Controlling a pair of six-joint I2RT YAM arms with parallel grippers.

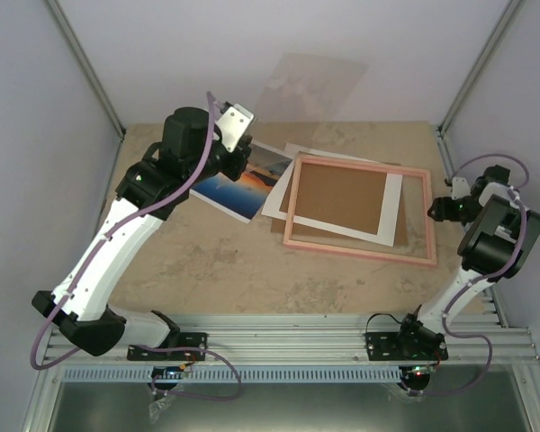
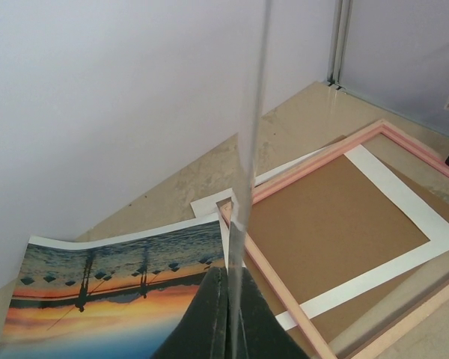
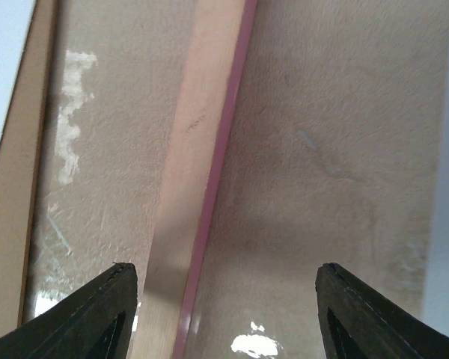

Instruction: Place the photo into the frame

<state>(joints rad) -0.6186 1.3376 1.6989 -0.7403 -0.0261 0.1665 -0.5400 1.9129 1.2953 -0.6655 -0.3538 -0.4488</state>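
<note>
With the left gripper [image 2: 228,314] clenched on a raised pane [image 1: 319,85] and the right gripper [image 3: 226,299] released over the frame [image 1: 360,251], the frame likely gets shifted next.

Light is even and diffuse, coming from above. The pale walls [image 1: 162,54] bounce it, so the top view has no hot spots. Shadows on the worktop [image 1: 216,261] around the frame [image 1: 360,254] are faint and soft-edged. There's mild wide-angle splay toward the corners.

The clear sheet [image 1: 315,85] behind the frame shows only as a grey haze with weak reflections against the wall.

Left wrist view:
- The sheet edge is a blurred vertical streak in front of the frame.
- The left gripper [image 2: 228,277] is dark and out of focus.
- The frame itself is reasonably sharp.

Right wrist view:
- It's too close, so the frame rail is soft.
- White glare patches sit left of the rail, with another bright spot just right of it at the bottom edge.
- The right gripper [image 3: 224,267] is near-black with no detail.
</note>
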